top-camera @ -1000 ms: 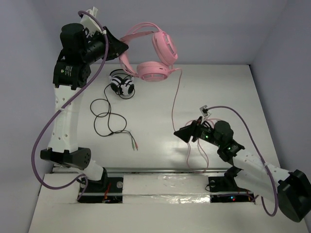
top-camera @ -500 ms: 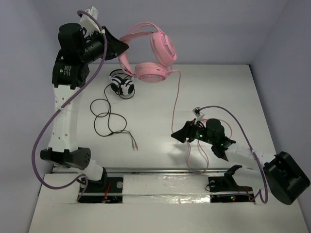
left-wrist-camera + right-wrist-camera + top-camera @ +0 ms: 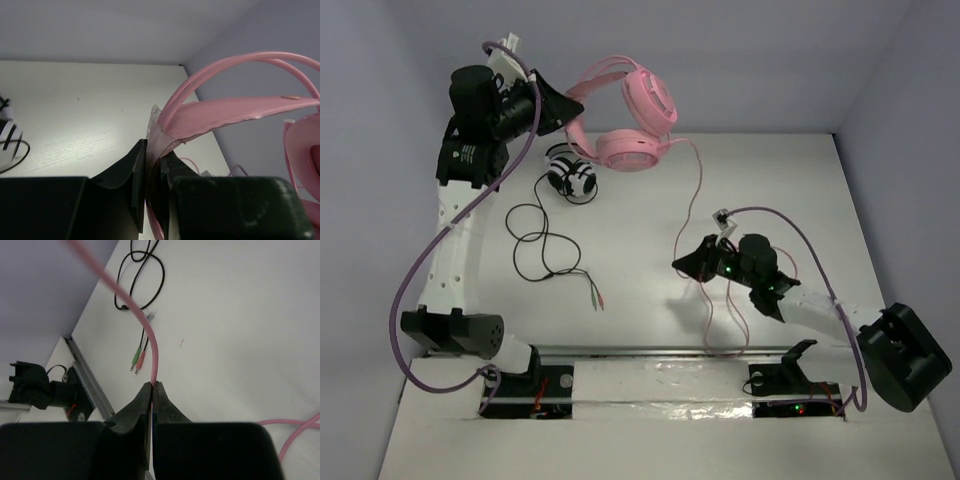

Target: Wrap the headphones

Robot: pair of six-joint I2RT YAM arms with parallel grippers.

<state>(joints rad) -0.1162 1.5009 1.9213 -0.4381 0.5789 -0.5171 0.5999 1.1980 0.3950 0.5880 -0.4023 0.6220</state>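
Note:
The pink headphones (image 3: 635,115) hang in the air at the back of the table, held by the headband (image 3: 235,107). My left gripper (image 3: 570,103) is shut on that headband (image 3: 588,78), its jaws pinching the band's middle. A thin pink cable (image 3: 692,190) drops from the earcups down to my right gripper (image 3: 678,265), which is shut on the cable (image 3: 150,347) just above the table. Below the grip the cable lies in loose loops (image 3: 720,320) near the front rail.
Smaller black-and-white headphones (image 3: 571,175) lie at the back left, their black cable (image 3: 542,245) coiling forward to green and pink plugs (image 3: 138,361). A metal rail (image 3: 650,352) runs along the front edge. Grey walls stand close behind and to the right.
My right gripper slid a little left and back, then shut on the pink cable. The left arm lowered the headphones slightly.

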